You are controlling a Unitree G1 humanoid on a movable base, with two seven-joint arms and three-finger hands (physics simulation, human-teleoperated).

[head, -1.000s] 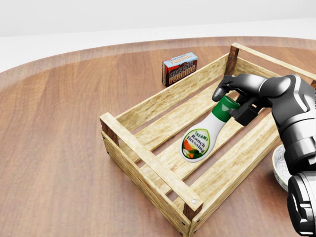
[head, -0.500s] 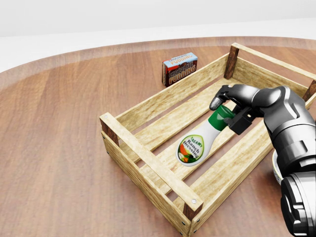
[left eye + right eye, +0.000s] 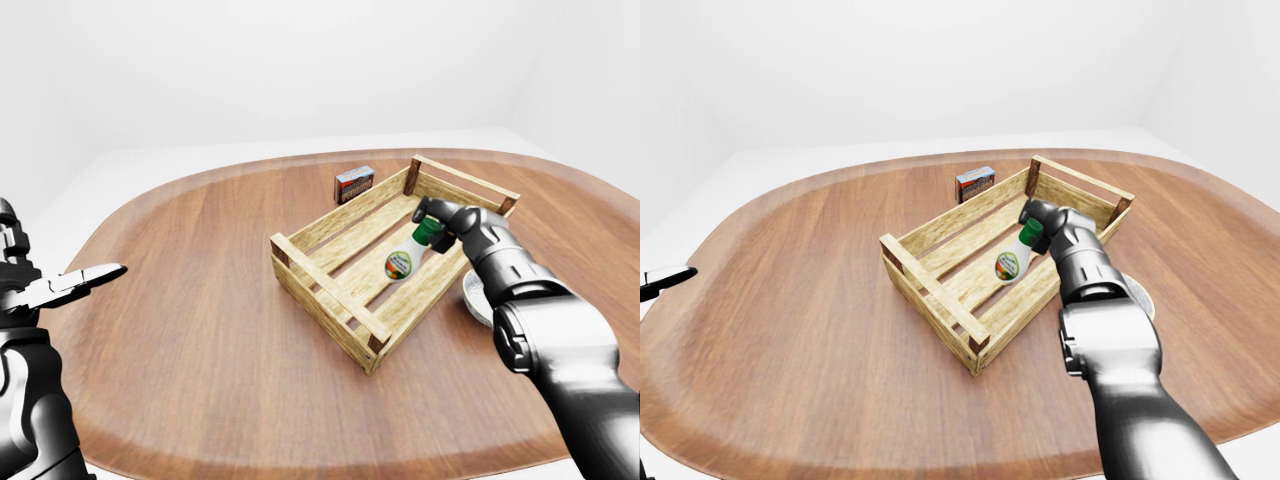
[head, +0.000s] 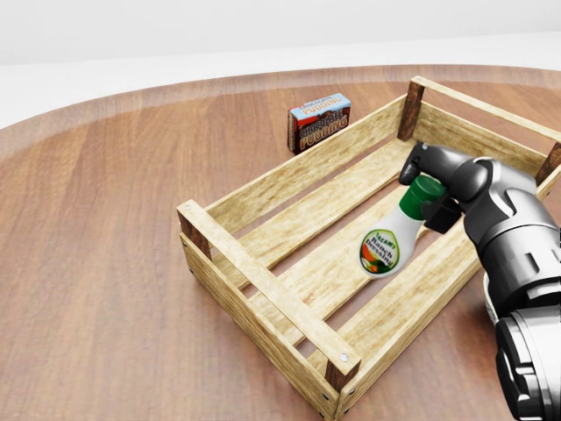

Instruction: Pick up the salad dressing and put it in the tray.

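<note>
Wood counter [image 3: 200, 330] fills the views. Slatted tray [image 4: 263, 289] sits mid-counter, angled. R hand [image 4: 434, 189] w/ fingers [image 4: 410, 168] wrapped round green cap of salad dressing [image 4: 390, 241]; bottle tilted inside tray, near its right rail. L hand [image 3: 60, 288] at left edge of left-eye view, fingers spread, holding nothing. Pudding box [image 4: 319, 122] just outside tray's top-left rail.

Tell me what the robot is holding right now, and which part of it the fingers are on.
The right hand holds the salad dressing bottle by its green cap end, over the wooden tray. The left hand holds nothing.
</note>
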